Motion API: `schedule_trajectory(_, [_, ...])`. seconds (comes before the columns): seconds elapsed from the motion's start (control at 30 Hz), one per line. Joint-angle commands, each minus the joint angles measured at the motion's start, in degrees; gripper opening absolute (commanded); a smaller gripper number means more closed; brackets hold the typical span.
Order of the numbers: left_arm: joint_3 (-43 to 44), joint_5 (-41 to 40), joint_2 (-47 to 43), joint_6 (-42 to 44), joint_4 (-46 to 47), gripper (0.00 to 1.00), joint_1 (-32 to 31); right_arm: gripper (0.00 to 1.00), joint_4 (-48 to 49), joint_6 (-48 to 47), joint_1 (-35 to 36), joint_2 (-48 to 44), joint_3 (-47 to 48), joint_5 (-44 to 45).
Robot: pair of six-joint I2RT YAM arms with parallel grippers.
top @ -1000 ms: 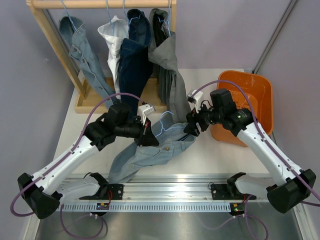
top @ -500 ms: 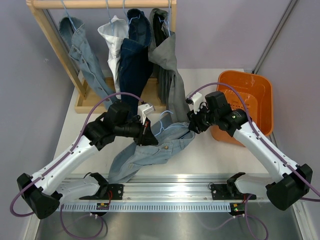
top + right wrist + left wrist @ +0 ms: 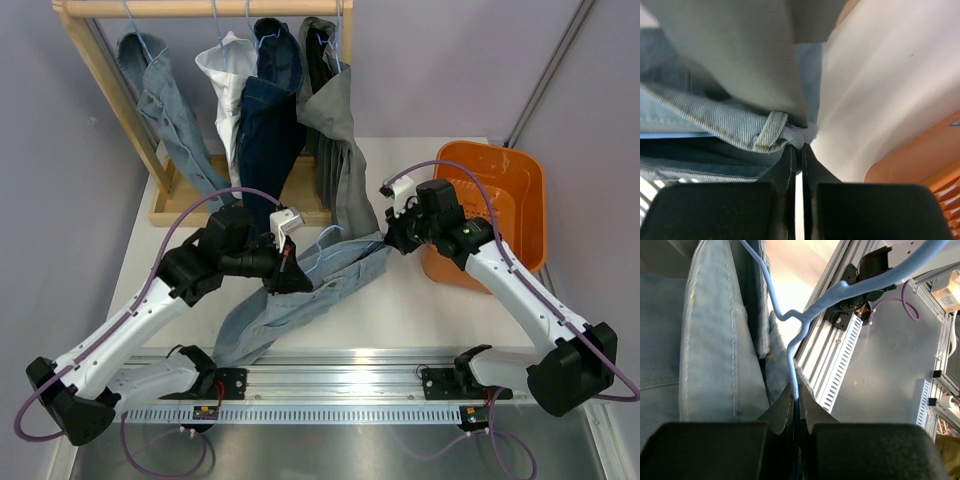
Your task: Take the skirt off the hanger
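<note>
Pinching the blue hanger (image 3: 789, 347) with the left gripper (image 3: 796, 407); nipping the denim skirt (image 3: 715, 122) at its waistband with the right gripper (image 3: 799, 150).

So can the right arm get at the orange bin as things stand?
Probably yes: the orange bin stands just beside the right arm with nothing between, though its jaws are shut on the skirt.

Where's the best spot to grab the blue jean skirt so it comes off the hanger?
Grab the skirt by its thick waistband corner, next to the belt loop, coming from the right. That stitched edge sticks out and is probably firm enough to pinch, and it lies away from the hanger wire the left gripper clamps. The right gripper is pinching there now.
</note>
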Motion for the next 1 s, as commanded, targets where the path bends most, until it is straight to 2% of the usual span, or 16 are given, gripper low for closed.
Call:
schedule_trajectory(0.0, [2.0, 6.4, -4.5, 1.1, 2.4, 0.00, -0.3, 0.00, 6.5, 0.1, -5.3, 1.0, -0.2, 5.4])
schedule_trajectory(0.4, [4.0, 8.7, -5.1, 4.1, -3.4, 0.00, -0.2, 0.00, 11.1, 4.1, -15.7, 6.1, 0.8, 0.8])
schedule_trajectory(0.57, [4.0, 9.5, -4.1, 5.5, -7.0, 0.00, -0.2, 0.00, 10.0, 7.5, -21.0, 6.9, 4.4, -10.3])
schedule_trajectory(0.67, [3.8, 9.7, -2.6, 7.0, -8.7, 0.00, -0.2, 0.00, 12.1, 8.7, -21.5, 4.9, 5.0, -16.0])
schedule_trajectory(0.87, [4.5, 10.9, -1.6, 7.7, -7.4, 0.00, -0.2, 0.00, 13.1, 14.1, -21.4, 6.3, 6.7, -14.6])
schedule_trajectory(0.97, [5.2, 11.0, -0.4, 8.6, -8.8, 0.00, -0.2, 0.00, 13.1, 17.2, -21.4, 7.1, 7.1, -16.7])
